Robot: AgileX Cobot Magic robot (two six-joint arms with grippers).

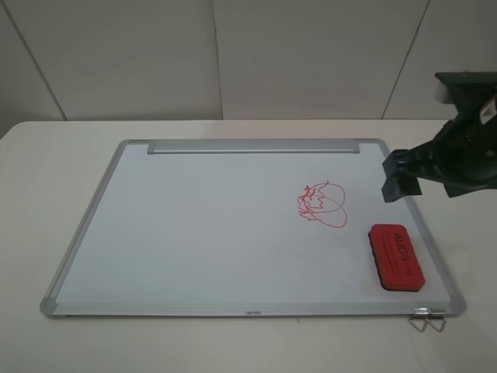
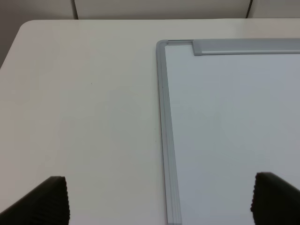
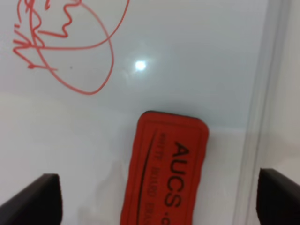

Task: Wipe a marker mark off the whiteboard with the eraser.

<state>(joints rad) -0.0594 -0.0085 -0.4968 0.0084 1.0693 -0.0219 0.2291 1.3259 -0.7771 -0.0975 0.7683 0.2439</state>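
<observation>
The eraser [image 1: 397,257] lies flat on the whiteboard [image 1: 194,233], felt base down, close to the board's right frame edge and toward its near right corner. Its long axis runs roughly parallel to that right edge, slightly skewed, with the printed lettering reading along the length. The marker mark [image 1: 312,203] sits on the board surface near the eraser, toward the tray-strip edge and further from the right frame; a rounder red scribble overlaps it.

Handling, as a judgement: the eraser appears to be a light, rigid plastic block with a soft felt sole. It should tolerate a firm grip and is not fragile. Take hold across the short width, on the two long side walls near mid-length, so the sole stays flat during wiping.

The right tool [image 3: 150,199] hovers above the eraser, fingers spread wide and holding nothing; one finger lies outboard of each long side, so the gap already straddles the width. In the high view this right tool [image 1: 400,183] is above the board's right edge.

The left tool [image 2: 159,199] is spread wide and empty, facing the board's far left corner area and the desk [image 2: 84,93].
</observation>
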